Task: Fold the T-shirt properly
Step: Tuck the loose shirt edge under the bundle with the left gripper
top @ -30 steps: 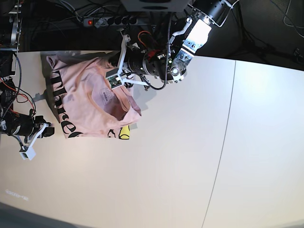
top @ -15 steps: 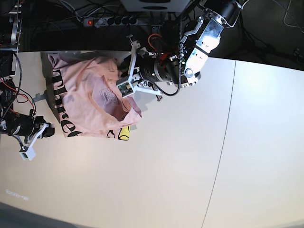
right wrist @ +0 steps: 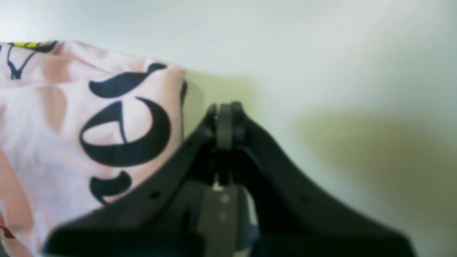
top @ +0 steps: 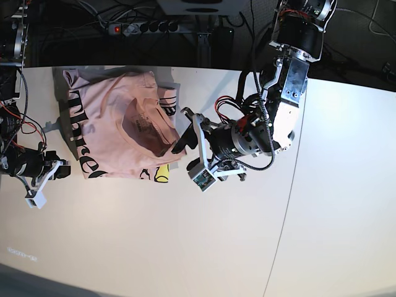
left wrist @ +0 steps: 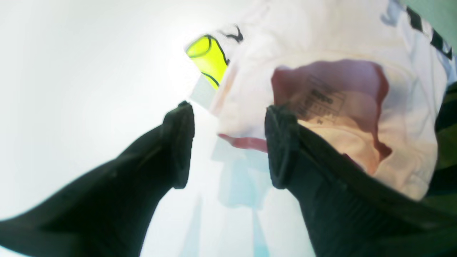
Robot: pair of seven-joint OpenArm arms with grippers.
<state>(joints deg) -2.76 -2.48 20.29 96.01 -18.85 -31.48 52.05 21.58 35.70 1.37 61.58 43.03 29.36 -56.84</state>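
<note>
**T-shirt lay bunched at the table's far left corner, both grippers off it**

The T-shirt [top: 117,127] was a loosely folded pink heap on the white table [top: 185,247], black lettering [top: 83,139] along its left edge and a yellow print [top: 162,172] poking out at the near hem. Nearest the camera, the right gripper [top: 36,197] hovered above the table just beside the shirt's lettered corner, its jaws pressed together on nothing. Farther in, the left gripper [top: 190,147] hung by the shirt's right edge with jaws half open and empty; its wrist view showed the open neckline [left wrist: 328,103] and an inside label [left wrist: 323,101] beyond the fingers [left wrist: 178,142].
</note>
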